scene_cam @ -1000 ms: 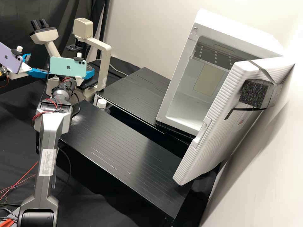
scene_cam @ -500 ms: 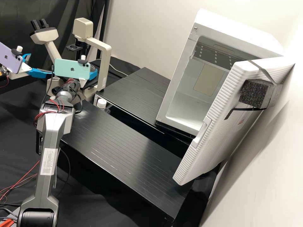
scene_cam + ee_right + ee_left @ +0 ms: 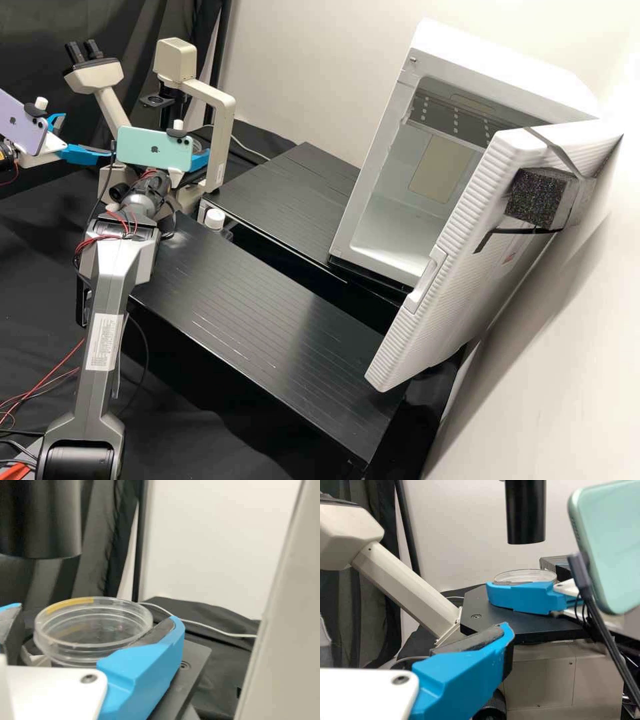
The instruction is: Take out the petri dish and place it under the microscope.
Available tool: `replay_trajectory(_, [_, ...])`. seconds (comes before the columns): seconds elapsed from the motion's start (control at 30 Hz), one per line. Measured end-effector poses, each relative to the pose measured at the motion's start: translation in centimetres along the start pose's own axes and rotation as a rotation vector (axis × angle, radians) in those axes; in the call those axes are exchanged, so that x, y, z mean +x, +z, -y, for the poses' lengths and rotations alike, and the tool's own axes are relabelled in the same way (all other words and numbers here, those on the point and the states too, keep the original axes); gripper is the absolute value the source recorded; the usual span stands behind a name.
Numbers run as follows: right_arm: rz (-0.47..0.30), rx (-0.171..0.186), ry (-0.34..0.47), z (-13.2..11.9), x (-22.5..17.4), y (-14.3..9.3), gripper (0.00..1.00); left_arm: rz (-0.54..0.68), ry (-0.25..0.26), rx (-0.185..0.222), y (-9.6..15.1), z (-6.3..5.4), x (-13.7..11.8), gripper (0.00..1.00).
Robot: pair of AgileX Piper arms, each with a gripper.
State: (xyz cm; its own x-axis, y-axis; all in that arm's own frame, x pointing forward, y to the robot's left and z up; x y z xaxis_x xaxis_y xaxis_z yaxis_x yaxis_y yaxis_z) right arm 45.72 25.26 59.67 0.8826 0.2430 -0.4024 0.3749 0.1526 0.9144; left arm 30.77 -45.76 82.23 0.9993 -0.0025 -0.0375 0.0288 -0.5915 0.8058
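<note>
In the high view my right gripper (image 3: 199, 160) is at the microscope (image 3: 219, 133), mostly behind its phone. The clear petri dish (image 3: 92, 627) lies between the two fingers of my right gripper (image 3: 96, 614) in the right wrist view; one finger is against its rim, a gap shows at the other, so the gripper is open. The left wrist view has the dish (image 3: 525, 575) over the black stage (image 3: 495, 617), partly behind a blue finger. My left gripper (image 3: 87, 137) stands open and holds nothing, left of the microscope; one finger of my left gripper (image 3: 465, 677) points toward the stage.
The black condenser tube (image 3: 526, 512) hangs above the dish. The microscope's pale upright (image 3: 275, 610) rises close beside my right gripper. A white incubator (image 3: 400, 207) with its door (image 3: 467, 247) open stands at the right, beyond black platforms (image 3: 267, 300). A white-capped bottle (image 3: 215, 219) sits between platforms.
In the high view, the right arm and its phone have shifted a little to the right and slightly down, mostly in the first half second. The left arm has kept still.
</note>
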Motion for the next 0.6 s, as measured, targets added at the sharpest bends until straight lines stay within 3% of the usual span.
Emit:
replay_trajectory(0.23, [-0.042,0.006,-0.015,-0.4,-2.0,-0.3,1.0,0.0,0.0,0.0,0.0,0.0,0.0,1.0])
replay_trajectory(0.37, [-0.068,0.012,0.018,-1.6,-3.9,-0.2,1.0,0.0,0.0,0.0,0.0,0.0,0.0,1.0])
replay_trajectory(0.6, [-0.124,-0.037,0.076,-2.5,-8.9,0.7,1.0,0.0,0.0,0.0,0.0,0.0,0.0,1.0])
